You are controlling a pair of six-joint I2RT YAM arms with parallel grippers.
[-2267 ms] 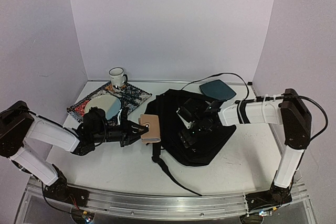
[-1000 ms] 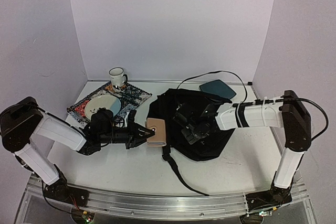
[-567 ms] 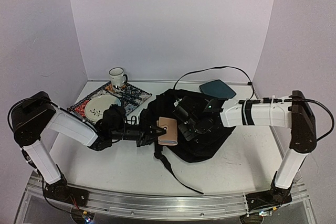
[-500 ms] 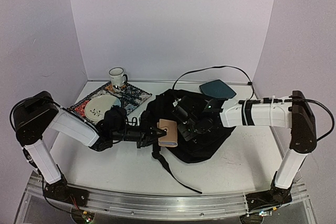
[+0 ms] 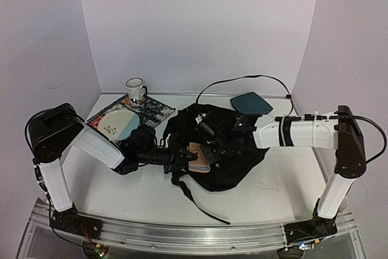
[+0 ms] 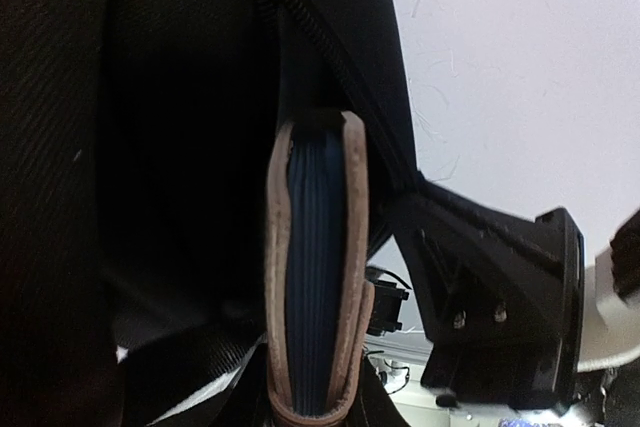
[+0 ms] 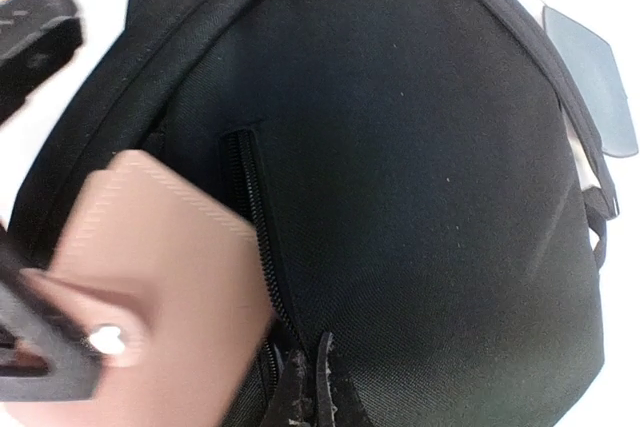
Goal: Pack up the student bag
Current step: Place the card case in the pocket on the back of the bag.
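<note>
White table (image 5: 276, 180), lilac walls (image 5: 200, 28): the bag (image 5: 242, 163) slumps at centre; the left gripper (image 5: 185, 160) clamps a tan wallet (image 5: 199, 157) at the zip (image 7: 250, 207) opening, and the right gripper (image 5: 210, 148) is pinched tight on bag fabric beside it

**Little lilac booth, white tabletop**

So the whole thing sits in a three-sided booth. There's a plain pale-lilac back wall (image 5: 200, 28) at 12 o'clock, with a matching left wall (image 5: 36, 40) at 9 and right wall (image 5: 354, 34) at 3, all bare and smooth. The white table (image 5: 279, 186) spans wall to wall and looks a bit scuffed up close. A brushed aluminium rail (image 5: 182, 233) runs along its edge at 6. Light's soft and even, shadows pretty faint.
</note>
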